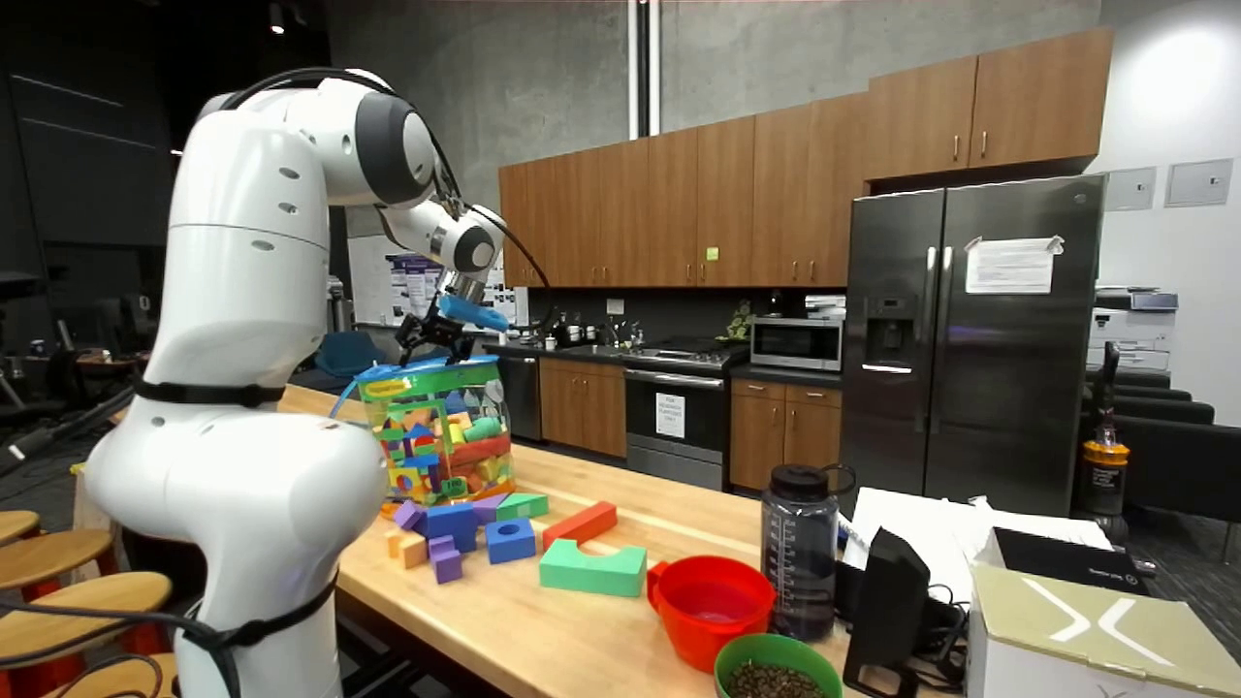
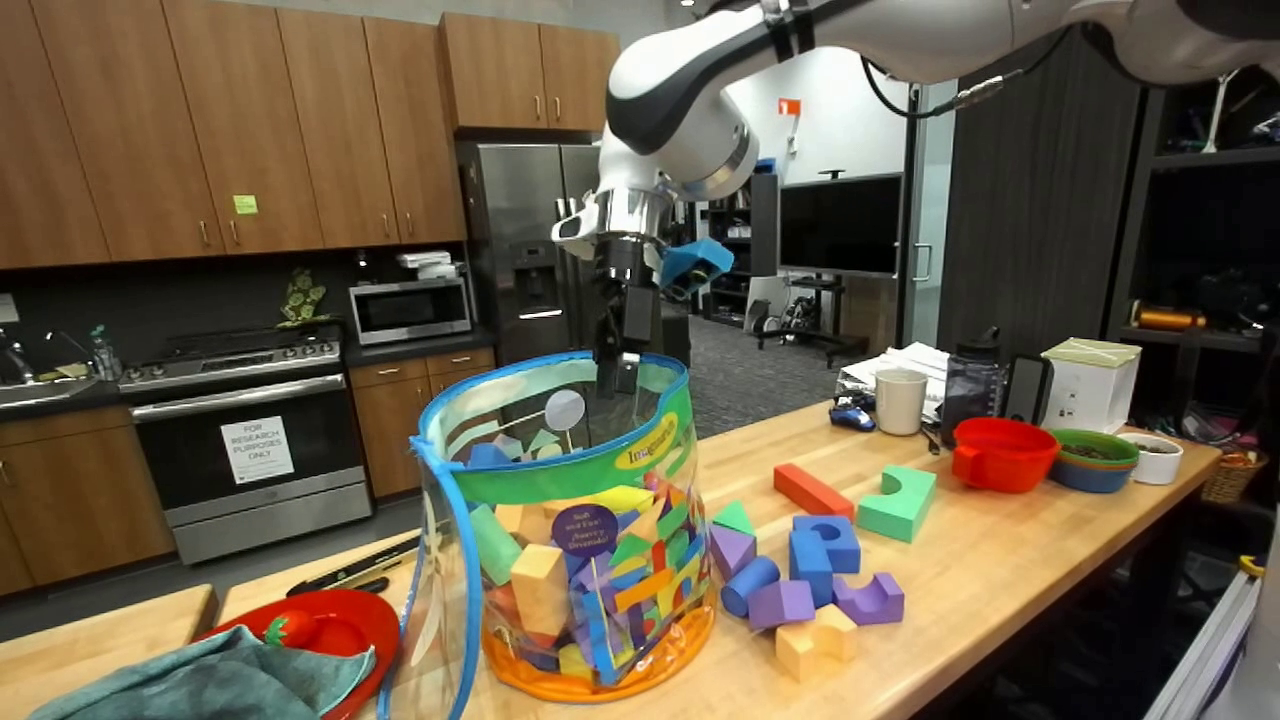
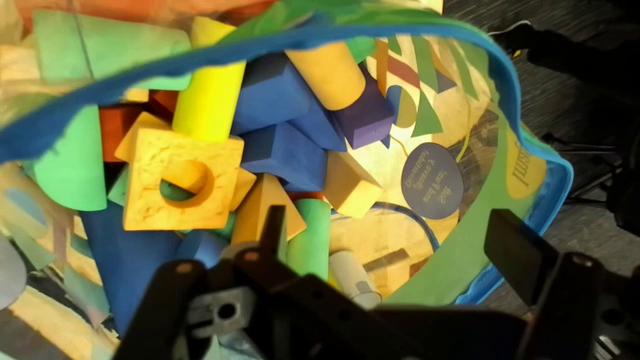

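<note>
I have my one claw spread wide, gripping nothing, at the mouth of one clear bag of blocks, lower middle of an exterior view. Right of it I count ten loose blocks: one red, two green, three blue, three purple, one tan.

A red cup sits on the wooden table, just beside a stack of bowls. A dark water bottle stands near a white mug. A blue-green cloth lies over a red plate. Past the table are a big gray fridge, a microwave and an oven with a paper sign.
</note>
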Controlling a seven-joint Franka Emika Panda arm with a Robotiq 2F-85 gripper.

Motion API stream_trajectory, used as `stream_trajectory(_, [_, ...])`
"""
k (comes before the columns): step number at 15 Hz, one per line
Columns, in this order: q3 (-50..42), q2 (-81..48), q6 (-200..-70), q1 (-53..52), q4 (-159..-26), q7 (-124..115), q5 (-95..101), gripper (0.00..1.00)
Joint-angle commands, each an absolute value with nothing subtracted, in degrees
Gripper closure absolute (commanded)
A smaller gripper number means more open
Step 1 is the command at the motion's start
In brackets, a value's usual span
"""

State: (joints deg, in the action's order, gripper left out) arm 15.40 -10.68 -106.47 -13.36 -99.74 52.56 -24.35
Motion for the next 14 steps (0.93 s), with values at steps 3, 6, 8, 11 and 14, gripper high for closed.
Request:
stream_trajectory(3, [15.62,-10.93,-105.89,-13.12,-98.7,52.64,-22.0,0.0])
stream_trajectory(6, [15.55,-11.34,-105.88,-13.32,-97.17,53.5,-17.27,0.0])
stream_trajectory(8, [15.87,-11.73,-107.09,-13.4,-96.32,53.93,-16.62,0.0])
stream_trajectory(11, [16.52,-12.6,-109.15,-13.65,-95.4,54.57,-18.08,0.0])
stream_trajectory(14, [17.94,-14.4,-112.36,-14.27,-94.88,54.13,-20.3,0.0])
